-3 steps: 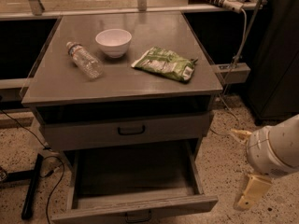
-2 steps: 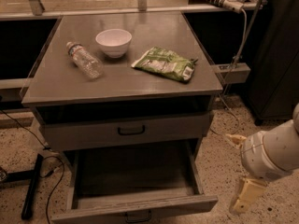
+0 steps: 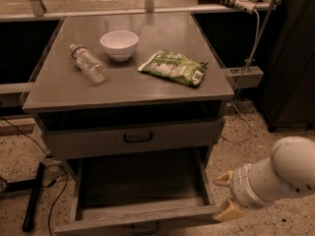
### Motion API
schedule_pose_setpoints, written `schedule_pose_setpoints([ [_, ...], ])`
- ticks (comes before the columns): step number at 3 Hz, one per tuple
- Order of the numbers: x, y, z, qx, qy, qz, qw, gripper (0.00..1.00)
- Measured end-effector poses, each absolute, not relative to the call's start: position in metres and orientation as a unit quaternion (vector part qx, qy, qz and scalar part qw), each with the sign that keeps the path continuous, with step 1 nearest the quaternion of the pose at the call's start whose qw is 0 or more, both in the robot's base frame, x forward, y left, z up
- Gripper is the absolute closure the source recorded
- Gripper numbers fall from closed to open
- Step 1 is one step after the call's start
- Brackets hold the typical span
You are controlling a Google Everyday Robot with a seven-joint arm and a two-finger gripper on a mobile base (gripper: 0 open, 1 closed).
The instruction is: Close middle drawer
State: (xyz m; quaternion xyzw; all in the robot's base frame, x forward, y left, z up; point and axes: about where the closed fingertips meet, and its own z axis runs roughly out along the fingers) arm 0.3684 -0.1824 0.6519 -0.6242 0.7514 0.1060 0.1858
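Fingers [image 3: 229,211]: 2, cream-coloured, spread apart, holding nothing. Gripper [image 3: 216,199] on a white rounded arm [image 3: 280,173], low at the right, just beside the front right corner of the middle drawer [image 3: 142,215]; contact there unclear.

Middle drawer: wide, shallow, grey wood, low front panel, small black bar handle. Pulled far out toward the camera, inside bare.

Above it, a grey drawer with a taller front panel [image 3: 88,141] and black handle, dark gap over it.

Surface: flat grey square table top [image 3: 162,92].
- Clear plastic bottle [image 3: 89,63] on its side, near the left edge.
- White round bowl [image 3: 119,44] upright, toward the back edge, just beside the bottle.
- Green crumpled snack bag [image 3: 173,67] lying flat, toward the right edge, apart from the bowl.
- Front edge strip bare.

Room: speckled stone floor [image 3: 246,146], open right of the table. Grey power strip [image 3: 243,75] and white cable [image 3: 256,28] off the back right corner. Dark tall cabinet [image 3: 290,58] at far right. Black bar [image 3: 34,195] and thin cables on the floor off the front left corner.
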Motion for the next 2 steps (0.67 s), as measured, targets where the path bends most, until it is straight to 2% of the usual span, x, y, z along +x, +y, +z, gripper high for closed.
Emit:
schedule_pose_setpoints([
  [2,0.379,-0.18,0.568,-0.594,0.752,0.117,0.261,0.87],
])
